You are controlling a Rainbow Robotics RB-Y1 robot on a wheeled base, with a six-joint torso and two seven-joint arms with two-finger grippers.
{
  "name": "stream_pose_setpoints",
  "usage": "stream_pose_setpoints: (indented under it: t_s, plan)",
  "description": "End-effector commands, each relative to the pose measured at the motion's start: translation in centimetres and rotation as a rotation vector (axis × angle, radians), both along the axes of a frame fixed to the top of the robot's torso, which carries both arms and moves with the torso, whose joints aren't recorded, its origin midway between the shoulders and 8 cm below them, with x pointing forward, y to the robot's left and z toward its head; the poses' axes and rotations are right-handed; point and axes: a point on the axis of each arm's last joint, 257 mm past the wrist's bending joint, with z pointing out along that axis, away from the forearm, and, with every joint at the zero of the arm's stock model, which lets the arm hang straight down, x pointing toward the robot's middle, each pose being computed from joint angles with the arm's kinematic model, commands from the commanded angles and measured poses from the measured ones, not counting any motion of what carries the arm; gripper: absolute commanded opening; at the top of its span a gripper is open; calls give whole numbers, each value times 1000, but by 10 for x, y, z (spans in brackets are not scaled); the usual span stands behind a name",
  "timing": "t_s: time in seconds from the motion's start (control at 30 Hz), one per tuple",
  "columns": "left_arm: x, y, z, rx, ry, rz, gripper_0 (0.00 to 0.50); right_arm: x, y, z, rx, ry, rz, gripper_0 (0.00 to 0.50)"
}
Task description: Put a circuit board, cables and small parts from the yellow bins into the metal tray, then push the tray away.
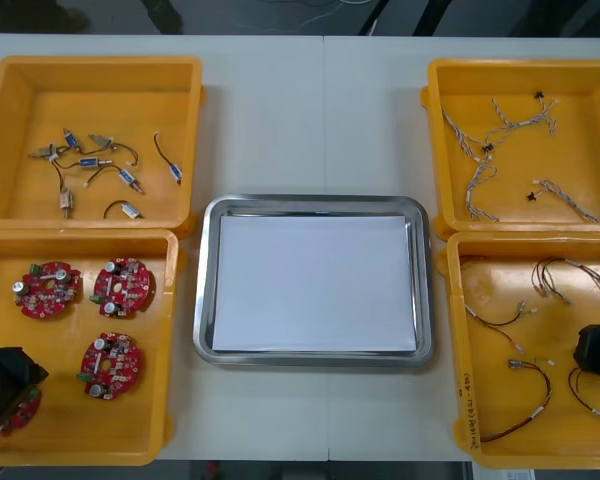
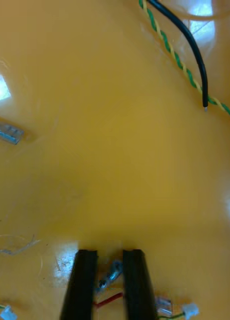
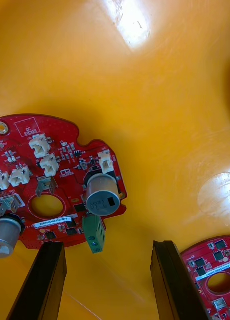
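My left gripper [image 1: 5,388] is low in the near left yellow bin [image 1: 165,340], which holds several round red circuit boards [image 1: 110,365]. In the left wrist view it [image 3: 107,280] is open, and one board [image 3: 55,185] lies just beyond the fingertips, its green connector [image 3: 94,232] reaching between them. A second board [image 3: 214,270] lies beside one finger. My right gripper [image 1: 598,350] is down in the near right bin [image 1: 460,340]. In the right wrist view it [image 2: 111,285] is closing on a red cable [image 2: 107,300] at its metal terminal [image 2: 111,274].
The metal tray [image 1: 315,203], white inside, sits in the middle of the table between the bins. The far left bin [image 1: 195,120] holds small metal parts [image 1: 85,160]. The far right bin [image 1: 435,130] holds twisted blue and white cables [image 1: 480,170]. A black cable [image 2: 187,45] and a twisted one [image 2: 169,47] lie beyond the right fingers.
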Motion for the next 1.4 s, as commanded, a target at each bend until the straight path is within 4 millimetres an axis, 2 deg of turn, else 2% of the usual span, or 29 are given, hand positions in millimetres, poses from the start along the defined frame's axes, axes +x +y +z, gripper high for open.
stream_pose_setpoints:
  t_s: [0.03, 0.4, 0.8, 1.1, 1.4]
  plan:
    - [-17, 0, -16, -30, 30, 70, 500, -10, 10, -16, 27, 17, 2, 0]
    - [-15, 3, -23, -18, 30, 71, 500, -1, 8, 1, 21, -21, 7, 0]
    - [-12, 3, -26, -9, 26, 74, 500, 8, 4, 52, -25, -9, 45, 0]
    - [-10, 7, -26, -3, 27, 78, 500, 30, 14, 75, -18, -37, 67, 0]
    - [-5, 7, -24, -3, 19, 80, 500, 45, 26, 89, -6, -63, 87, 0]
